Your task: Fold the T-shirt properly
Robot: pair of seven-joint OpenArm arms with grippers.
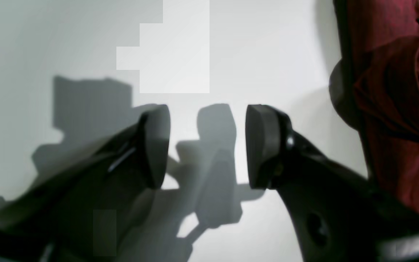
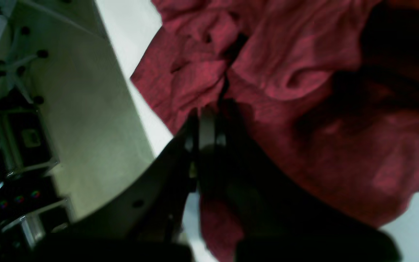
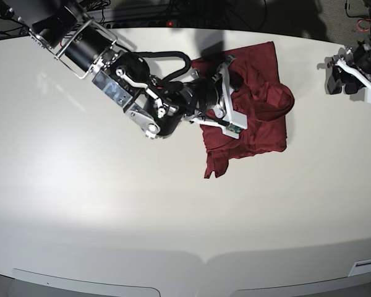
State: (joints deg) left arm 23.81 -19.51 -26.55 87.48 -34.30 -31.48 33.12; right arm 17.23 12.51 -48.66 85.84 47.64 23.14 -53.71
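Lying bunched on the worktop point(image 3: 80, 204), the T-shirt point(image 3: 260, 111) sits under the right gripper point(image 2: 209, 120), fingers pressed together pinching its fabric; the left gripper point(image 1: 207, 145), fingers spread, stands well apart.

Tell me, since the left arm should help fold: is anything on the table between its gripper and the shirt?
Nothing visible: only bare table lies between the open left gripper and the T-shirt.
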